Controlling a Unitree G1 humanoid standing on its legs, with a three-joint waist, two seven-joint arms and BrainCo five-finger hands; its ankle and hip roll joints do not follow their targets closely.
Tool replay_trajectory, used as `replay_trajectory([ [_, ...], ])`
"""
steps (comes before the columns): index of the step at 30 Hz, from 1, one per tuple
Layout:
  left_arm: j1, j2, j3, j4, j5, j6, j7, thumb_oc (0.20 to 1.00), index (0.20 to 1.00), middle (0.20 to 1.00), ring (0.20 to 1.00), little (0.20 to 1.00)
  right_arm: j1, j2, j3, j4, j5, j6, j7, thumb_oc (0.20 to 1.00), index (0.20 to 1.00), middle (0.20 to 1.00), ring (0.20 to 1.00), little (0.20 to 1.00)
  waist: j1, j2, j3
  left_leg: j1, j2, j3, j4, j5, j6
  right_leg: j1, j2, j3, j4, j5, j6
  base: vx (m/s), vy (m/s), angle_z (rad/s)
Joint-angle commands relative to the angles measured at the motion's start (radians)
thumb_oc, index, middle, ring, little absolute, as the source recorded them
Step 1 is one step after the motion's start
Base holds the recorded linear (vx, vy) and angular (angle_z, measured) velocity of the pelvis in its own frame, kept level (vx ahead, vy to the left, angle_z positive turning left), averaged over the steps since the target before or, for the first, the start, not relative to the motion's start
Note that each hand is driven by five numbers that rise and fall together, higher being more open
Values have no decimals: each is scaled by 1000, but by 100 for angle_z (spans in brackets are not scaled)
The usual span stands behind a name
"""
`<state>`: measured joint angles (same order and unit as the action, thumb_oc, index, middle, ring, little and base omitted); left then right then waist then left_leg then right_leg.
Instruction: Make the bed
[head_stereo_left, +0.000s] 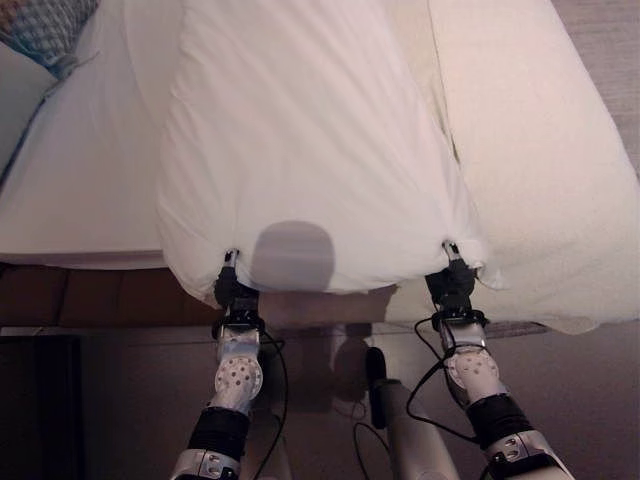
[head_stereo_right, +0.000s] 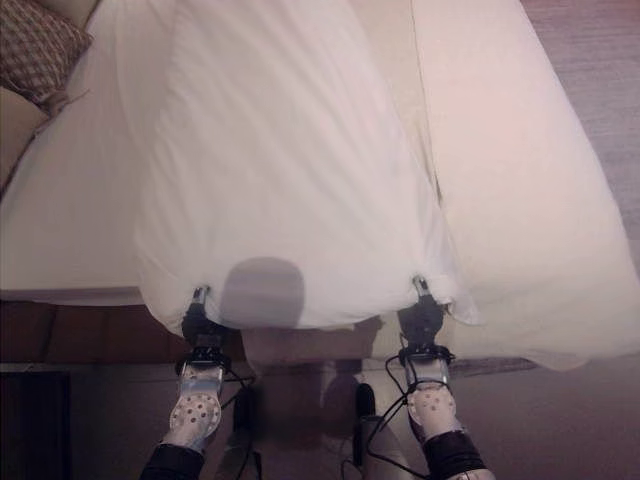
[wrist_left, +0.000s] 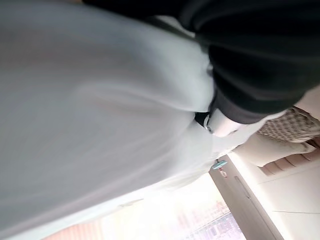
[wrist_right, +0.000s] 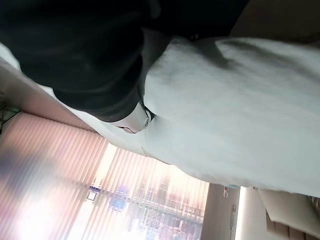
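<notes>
Both hands, left hand (head_stereo_left: 236, 291) and right hand (head_stereo_left: 452, 279), pinch the puffy white duvet's (head_stereo_left: 300, 150) near corners. Probably to keep that edge taut and straight across the white-sheeted bed (head_stereo_left: 80, 190).

A white duvet (head_stereo_right: 290, 180) lies along the bed (head_stereo_right: 60, 230), its near edge gathered at both corners. The left hand (head_stereo_right: 203, 322) and right hand (head_stereo_right: 421, 318) pinch those corners (a patterned cushion (head_stereo_right: 35, 45) sits far left).

White duvet (head_stereo_left: 300, 150); brown diamond-patterned cushion (head_stereo_right: 35, 50)

One white duvet (head_stereo_left: 300, 140), one bed (head_stereo_left: 80, 200), one patterned cushion (head_stereo_right: 35, 45) and two hands.
</notes>
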<state>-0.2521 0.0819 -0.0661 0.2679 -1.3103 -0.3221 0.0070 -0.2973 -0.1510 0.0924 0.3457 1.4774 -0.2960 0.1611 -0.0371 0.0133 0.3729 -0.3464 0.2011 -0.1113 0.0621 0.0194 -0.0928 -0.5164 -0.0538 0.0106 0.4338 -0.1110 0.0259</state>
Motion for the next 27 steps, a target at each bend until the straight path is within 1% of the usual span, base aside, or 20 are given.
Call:
replay_trajectory([
  [1,-34,68,10,-92,18,-41,-49,200,200,200,200,200,96,-1,-50,-134,16,-78,29,200,200,200,200,200,-17,-4,-29,-75,-38,84,67,71,-16,85,-119,61,-198,140,139,86,661,42],
  [2,-36,67,1,-70,20,-36,-55,200,200,200,200,200,109,3,-49,-135,11,-80,23,200,200,200,200,200,-21,-9,-26,-97,-70,97,147,27,-7,120,-169,56,-248,179,149,84,560,62],
  [3,-37,68,1,-69,20,-36,-55,200,200,200,200,200,108,3,-49,-136,11,-80,23,200,200,200,200,200,-22,-9,-28,-103,-71,95,151,28,-5,119,-170,55,-253,183,151,115,636,68],
  [4,-31,74,-1,-70,4,-31,-66,200,200,200,200,200,121,9,-55,-157,15,-77,24,200,200,200,200,200,-29,-15,-28,-127,-122,103,214,-31,18,145,-239,65,-341,291,166,60,447,68],
  [5,-31,75,-1,-69,4,-31,-66,200,200,200,200,200,121,9,-56,-157,15,-77,24,200,200,200,200,200,-29,-17,-30,-132,-124,104,215,-28,20,143,-242,65,-347,296,168,120,853,59],
  [6,-5,96,3,-86,13,-22,-82,200,200,200,200,200,113,17,-48,-156,-14,-70,20,200,200,200,200,200,-4,-32,-30,-135,-133,167,250,-76,45,137,-304,-63,-453,425,180,41,581,26],
  [7,3,100,4,-86,34,-14,-89,200,200,200,200,200,108,25,-40,-160,-22,-58,26,200,200,200,200,200,10,-35,-29,-126,-129,194,234,-80,50,150,-301,-152,-479,397,171,42,576,-17],
  [8,3,101,4,-87,34,-13,-88,200,200,200,200,200,108,26,-40,-160,-22,-58,26,200,200,200,200,200,7,-36,-30,-128,-132,193,232,-76,50,150,-303,-154,-481,400,171,4,465,-119],
  [9,-11,106,-1,-79,65,-13,-91,200,200,200,200,200,110,27,-26,-162,-25,-59,33,200,200,200,200,200,-11,-45,-26,-118,-160,212,202,-70,62,145,-221,-123,-435,304,148,4,303,-130],
  [10,-12,106,0,-79,65,-13,-91,200,200,200,200,200,109,27,-26,-162,-25,-59,33,200,200,200,200,200,-12,-46,-28,-120,-161,214,200,-67,63,140,-223,-121,-432,304,148,13,469,-104],
  [11,-21,103,-4,-77,57,-13,-91,200,200,200,200,200,110,18,-15,-159,-31,-61,29,200,200,200,200,200,-20,-50,-26,-110,-181,224,182,-63,72,124,-171,-91,-399,264,138,-10,425,0],
  [12,-24,88,-4,-79,66,-10,-86,200,200,200,200,200,114,12,-9,-155,-30,-59,36,200,200,200,200,200,-23,-49,-15,-82,-216,247,148,-55,82,116,-77,-83,-333,197,109,-10,423,18],
  [13,-24,88,-4,-79,66,-10,-86,200,200,200,200,200,114,12,-9,-155,-30,-59,36,200,200,200,200,200,-22,-51,-16,-83,-217,249,144,-51,83,112,-78,-82,-330,197,109,-25,427,11],
  [14,-22,77,-4,-76,82,-18,-71,200,200,200,200,200,123,8,-6,-159,-30,-66,46,200,200,200,200,200,-32,-50,-8,-54,-245,261,114,-47,87,86,16,-62,-232,150,89,-14,170,-13],
  [15,-23,76,-4,-76,82,-18,-70,200,200,200,200,200,123,7,-6,-159,-29,-66,47,200,200,200,200,200,-31,-51,-7,-51,-246,263,111,-47,87,84,16,-60,-226,146,89,8,256,-26],
  [17,-16,52,-18,-63,92,-17,-63,200,200,200,200,200,141,1,3,-173,-27,-75,61,200,200,200,200,200,-47,-41,-1,-26,-276,261,100,-41,91,91,91,6,-216,130,59,24,115,-10],
  [19,-17,44,-20,-56,90,-19,-58,200,200,200,200,200,143,-4,6,-174,-28,-78,61,200,200,200,200,200,-51,-33,2,-25,-282,262,102,-39,95,83,105,30,-216,136,52,-6,20,13],
  [20,-22,27,-29,-39,79,-18,-49,200,200,200,200,200,143,-14,9,-171,-35,-78,55,200,200,200,200,200,-62,-10,1,-27,-292,262,102,-38,102,60,110,55,-219,151,55,-19,-2,8],
  [24,2,3,-33,-41,72,-12,-57,200,200,200,200,200,146,-27,11,-159,-49,-61,51,200,200,200,200,200,-68,22,-13,-56,-288,270,147,-32,90,89,81,43,-246,149,61,-51,-38,8],
  [27,-10,-12,-49,-47,70,-21,-48,200,200,200,200,200,144,-44,0,-157,-46,-64,41,200,200,200,200,200,-79,36,20,-152,-232,326,360,85,-33,145,61,19,-282,145,32,-92,-155,20],
])
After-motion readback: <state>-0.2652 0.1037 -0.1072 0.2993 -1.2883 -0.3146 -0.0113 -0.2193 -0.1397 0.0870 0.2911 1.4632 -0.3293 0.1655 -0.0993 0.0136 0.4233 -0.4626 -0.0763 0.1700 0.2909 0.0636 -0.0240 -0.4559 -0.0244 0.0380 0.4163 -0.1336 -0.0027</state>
